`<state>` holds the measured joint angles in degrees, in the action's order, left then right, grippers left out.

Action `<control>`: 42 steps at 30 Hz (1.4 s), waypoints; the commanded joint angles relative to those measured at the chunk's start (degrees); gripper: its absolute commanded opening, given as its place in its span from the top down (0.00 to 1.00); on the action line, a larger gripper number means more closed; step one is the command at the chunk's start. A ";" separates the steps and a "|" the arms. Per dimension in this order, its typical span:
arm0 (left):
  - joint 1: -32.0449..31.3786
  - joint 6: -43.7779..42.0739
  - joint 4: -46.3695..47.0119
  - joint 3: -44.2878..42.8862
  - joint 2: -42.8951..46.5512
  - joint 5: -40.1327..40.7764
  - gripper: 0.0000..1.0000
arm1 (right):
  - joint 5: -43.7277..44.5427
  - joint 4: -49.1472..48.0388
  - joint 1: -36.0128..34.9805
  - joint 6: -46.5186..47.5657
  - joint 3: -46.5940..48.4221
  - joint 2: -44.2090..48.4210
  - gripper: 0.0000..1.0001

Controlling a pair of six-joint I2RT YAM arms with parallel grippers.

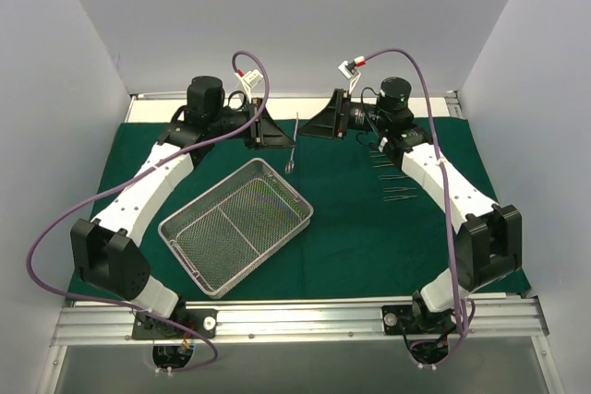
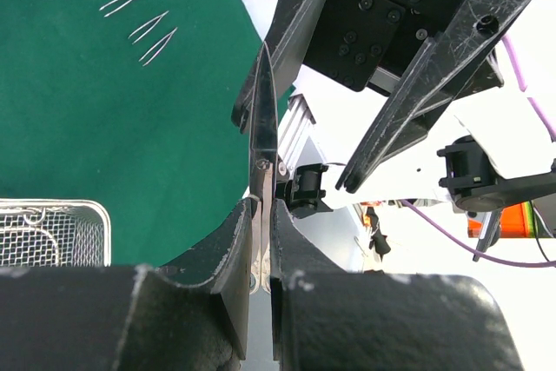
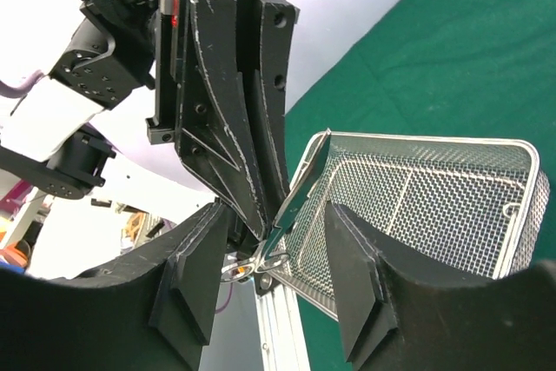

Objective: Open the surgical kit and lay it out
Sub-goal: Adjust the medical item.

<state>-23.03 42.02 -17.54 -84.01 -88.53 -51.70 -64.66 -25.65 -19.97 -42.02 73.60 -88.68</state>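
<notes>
The dark green drape [image 1: 369, 237] lies spread flat on the table. The silver wire-mesh tray [image 1: 263, 256] sits on it left of centre, tilted and empty; it also shows in the right wrist view [image 3: 452, 197]. My left gripper [image 1: 288, 138] is shut on steel scissors [image 1: 293, 156] and holds them above the drape at the back centre. In the left wrist view the jaws [image 2: 262, 208] clamp the scissors [image 2: 263, 119] near their pivot. My right gripper [image 1: 309, 128] is open, facing the left one. In the right wrist view its fingers [image 3: 191, 275] flank the scissors [image 3: 295, 188] without touching them.
Several thin forceps [image 1: 395, 177] lie in a row on the drape under the right arm; they also show in the left wrist view [image 2: 139, 15]. A metal rail [image 1: 295, 320] runs along the near edge. White walls enclose the back and both sides.
</notes>
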 commanded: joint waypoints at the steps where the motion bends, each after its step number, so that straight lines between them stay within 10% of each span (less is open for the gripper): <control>1: 0.26 0.87 4.09 -0.46 0.55 -1.65 0.98 | -2.48 -6.69 -0.51 -2.28 0.40 -0.08 0.52; 32: 0.17 2.72 7.26 1.30 1.17 -2.97 0.98 | -3.54 -12.23 -2.45 -6.06 0.40 -2.37 0.58; 42: 0.17 3.68 8.66 2.09 1.26 -3.49 0.98 | -3.98 -17.15 -2.36 -9.31 -1.00 -2.11 0.84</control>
<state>-23.03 45.06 -11.75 -82.19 -88.53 -54.52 -66.76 -35.48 -22.17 -49.60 73.01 -91.90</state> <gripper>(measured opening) 0.161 0.201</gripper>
